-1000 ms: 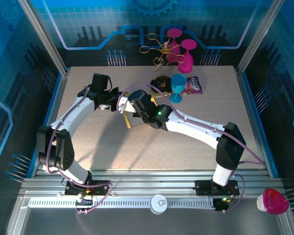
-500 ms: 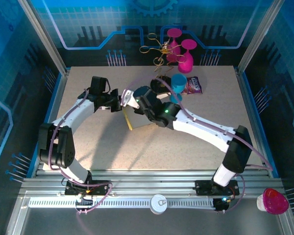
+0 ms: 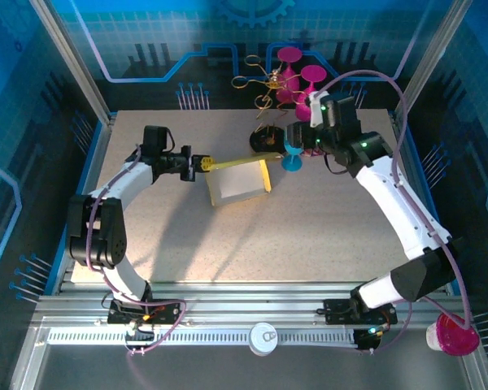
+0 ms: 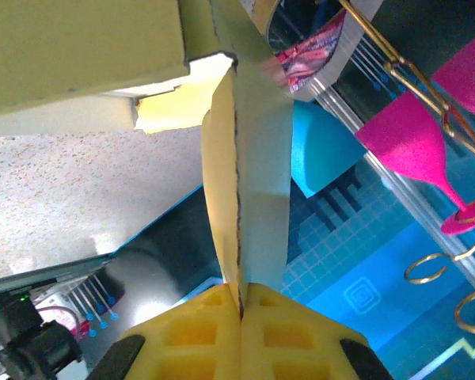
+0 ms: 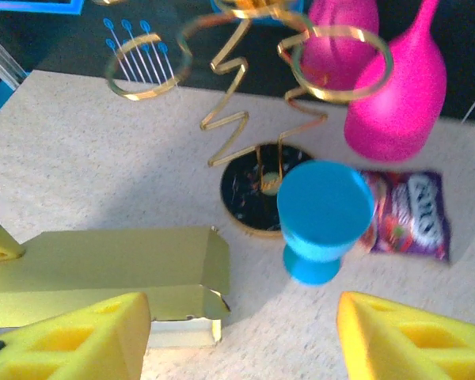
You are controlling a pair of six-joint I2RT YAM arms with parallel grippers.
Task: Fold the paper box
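table [image 3: 325,236]: wide bare surface is being left open along the near and right edges | paper box [image 3: 240,185]: is being kept at mid-table, one long flap edge raised | left gripper [image 3: 202,164]: is being clamped shut on that flap's end | right gripper [image 5: 241,336]: jaws are being held wide apart, empty, beside the blue goblet [image 3: 294,145] off the box's far corner

Top camera: fixed above and behind the arm bases at 6 o'clock, looking down from well back on the whole table [image 3: 309,236].

Left wrist camera: very close, sighting past the left gripper [image 4: 239,309] toward 3 o'clock, edge-on to a paper box [image 4: 249,174] flap.

Right wrist camera: near 1 o'clock, above the right gripper [image 5: 241,317], looking down toward 12 o'clock.

Shared by all three: paper box, blue cup [image 5: 324,210], snack packet [image 5: 408,214].
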